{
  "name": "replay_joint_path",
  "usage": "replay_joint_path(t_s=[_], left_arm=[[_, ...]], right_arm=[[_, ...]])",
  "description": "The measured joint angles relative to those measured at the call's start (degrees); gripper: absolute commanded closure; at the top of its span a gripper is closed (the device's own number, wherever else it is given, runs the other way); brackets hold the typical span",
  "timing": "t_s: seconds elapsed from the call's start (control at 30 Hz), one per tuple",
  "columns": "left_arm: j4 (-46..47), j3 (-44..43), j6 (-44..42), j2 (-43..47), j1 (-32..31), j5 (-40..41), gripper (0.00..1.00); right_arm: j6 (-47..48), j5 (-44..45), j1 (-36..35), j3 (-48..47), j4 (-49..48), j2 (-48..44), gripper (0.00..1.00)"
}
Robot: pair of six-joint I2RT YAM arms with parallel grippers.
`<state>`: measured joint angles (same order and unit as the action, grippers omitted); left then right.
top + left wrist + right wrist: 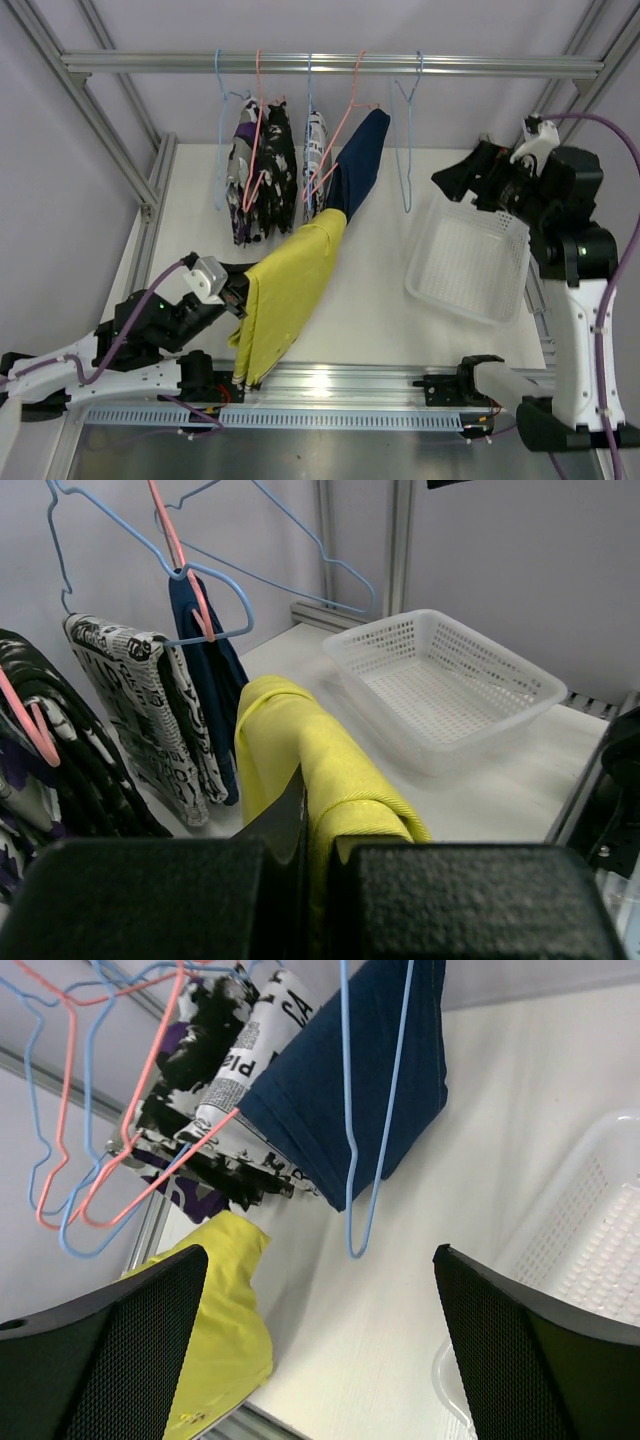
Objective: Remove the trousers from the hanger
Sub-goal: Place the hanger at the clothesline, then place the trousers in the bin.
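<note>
The yellow-green trousers (285, 290) stretch from my left gripper (238, 295) up to the lower end of the navy trousers (358, 165). The left gripper (320, 880) is shut on a fold of the yellow-green trousers (320, 760). The navy trousers hang on a pink hanger (345, 120). Patterned trousers (262, 170) hang on the hangers to its left. My right gripper (470, 180) is open and holds nothing, over the far edge of the basket (430, 285). In the right wrist view its fingers (110, 1350) frame bare table, with the navy trousers (350, 1090) ahead.
An empty blue hanger (405, 140) hangs on the rail (330, 65) between the navy trousers and my right arm. The white mesh basket (500, 650) stands on the table's right side. Aluminium frame posts (150, 200) border the table on the left and right.
</note>
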<state>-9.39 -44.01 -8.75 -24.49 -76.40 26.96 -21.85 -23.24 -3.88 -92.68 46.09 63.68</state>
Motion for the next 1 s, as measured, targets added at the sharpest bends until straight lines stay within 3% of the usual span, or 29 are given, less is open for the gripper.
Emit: replay_joint_path(t_s=[0.2,0.43,0.8,1.0], left_arm=[[-2.6,-4.2,5.8,-2.0,0.0,-1.3,0.99],[-2.1,-13.6,12.0,-13.6,0.0,-5.0,0.99],[4.3,-24.4,19.8,-34.9,0.0,-11.2,0.99],[5.4,-34.8,22.3,-46.7,0.0,-15.5,0.99]], right_arm=[[0.1,3.0,0.0,8.2,1.3,-14.5,0.01],[-0.2,8.0,0.0,17.2,4.3,-27.5,0.01],[-0.4,12.0,0.0,19.8,7.7,-35.5,0.01],[-0.4,15.6,0.0,19.8,8.8,-37.9,0.0]])
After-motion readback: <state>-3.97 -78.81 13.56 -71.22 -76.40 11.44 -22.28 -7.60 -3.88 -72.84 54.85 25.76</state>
